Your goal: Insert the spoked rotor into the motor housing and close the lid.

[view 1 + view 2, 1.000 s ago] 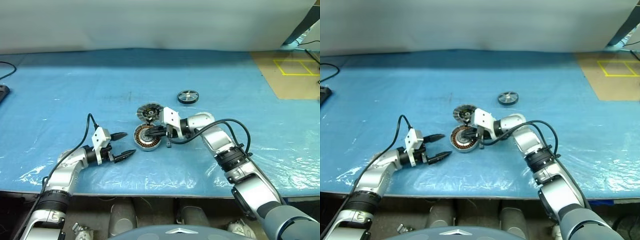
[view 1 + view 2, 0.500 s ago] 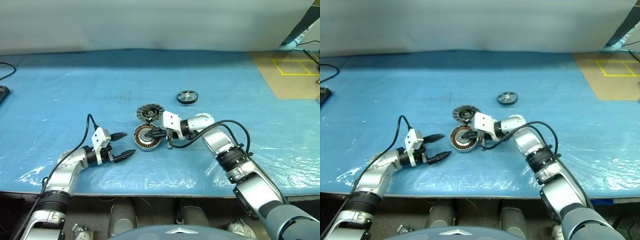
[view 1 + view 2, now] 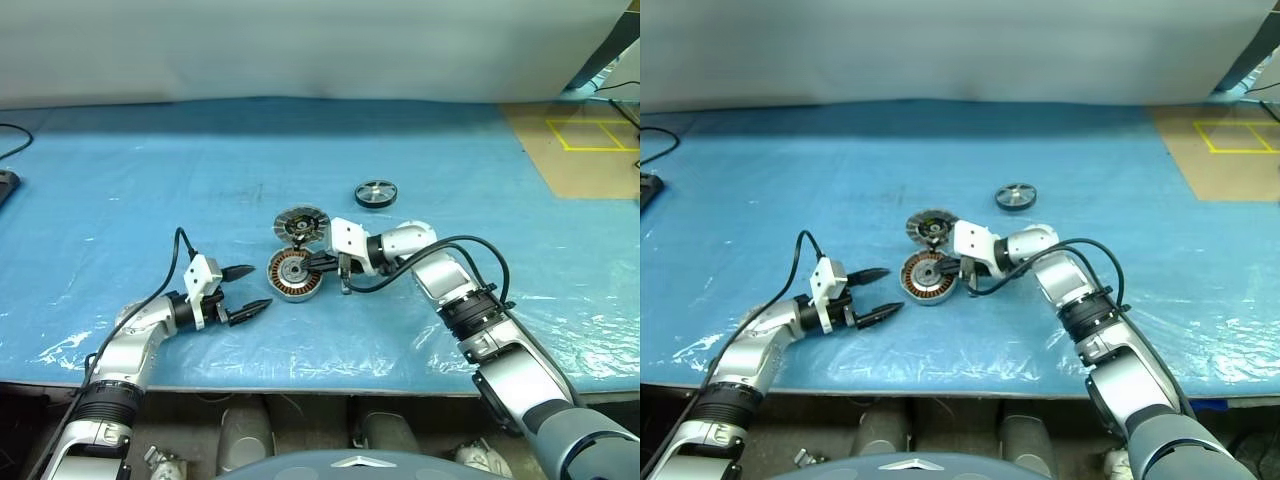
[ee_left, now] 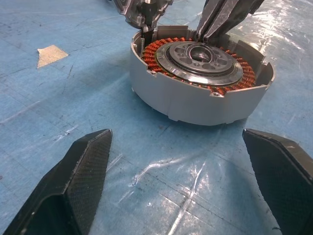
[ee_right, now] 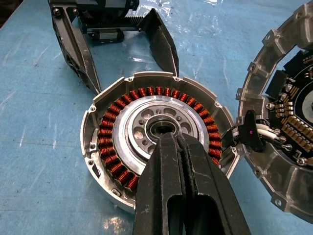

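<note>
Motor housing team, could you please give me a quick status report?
Left gripper open, short of housing. Right gripper shut, tips over hub. Lid open; spoked rotor apart on the table.

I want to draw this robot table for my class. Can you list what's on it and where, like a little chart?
table: blue plastic sheet
motor cup: middle of the table, open, copper coils showing, nothing put inside yet
lid: lying open just behind the cup, joined at its edge
little wheel: lying apart, farther back and to the right
right end effector: shut, tips over the cup's middle
left end effector: open, holding nothing, left of the cup
</note>
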Motion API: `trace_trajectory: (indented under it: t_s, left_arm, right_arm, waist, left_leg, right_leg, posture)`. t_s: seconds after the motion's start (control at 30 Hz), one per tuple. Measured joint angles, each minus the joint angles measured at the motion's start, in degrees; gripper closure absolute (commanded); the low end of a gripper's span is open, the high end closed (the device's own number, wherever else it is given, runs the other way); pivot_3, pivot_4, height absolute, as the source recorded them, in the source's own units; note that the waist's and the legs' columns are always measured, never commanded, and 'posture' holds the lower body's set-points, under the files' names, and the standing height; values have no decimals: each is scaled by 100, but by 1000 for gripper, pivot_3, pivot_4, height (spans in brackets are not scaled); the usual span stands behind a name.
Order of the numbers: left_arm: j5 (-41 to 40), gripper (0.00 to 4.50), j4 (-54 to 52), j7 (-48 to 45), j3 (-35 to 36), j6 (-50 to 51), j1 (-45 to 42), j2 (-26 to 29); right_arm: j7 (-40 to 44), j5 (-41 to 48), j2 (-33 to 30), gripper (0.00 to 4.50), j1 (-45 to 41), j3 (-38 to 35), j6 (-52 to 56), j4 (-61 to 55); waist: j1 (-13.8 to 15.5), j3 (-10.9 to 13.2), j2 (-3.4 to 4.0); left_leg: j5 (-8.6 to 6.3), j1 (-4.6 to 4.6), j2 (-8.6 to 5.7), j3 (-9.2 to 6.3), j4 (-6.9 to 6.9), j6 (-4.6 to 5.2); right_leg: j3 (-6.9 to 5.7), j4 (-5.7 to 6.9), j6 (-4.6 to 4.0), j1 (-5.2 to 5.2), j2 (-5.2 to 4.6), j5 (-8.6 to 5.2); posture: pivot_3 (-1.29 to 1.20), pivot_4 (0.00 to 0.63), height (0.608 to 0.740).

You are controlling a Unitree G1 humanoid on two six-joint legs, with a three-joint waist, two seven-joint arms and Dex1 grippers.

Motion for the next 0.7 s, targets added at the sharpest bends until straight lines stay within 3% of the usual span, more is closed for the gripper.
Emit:
trace_trajectory:
  t_s: [0.7]
  left_arm:
    - [196, 0, 357, 16, -73, -224, -317, -188]
  right_arm:
    - [-213, -93, 57, 4481, -21, 2, -305, 356]
  waist:
    - [5, 0, 0]
  left_leg:
    - [0, 0, -1, 0, 4, 0]
  right_leg:
    - [0, 4, 0, 1, -1, 0]
  posture:
    - [0, 150, 740]
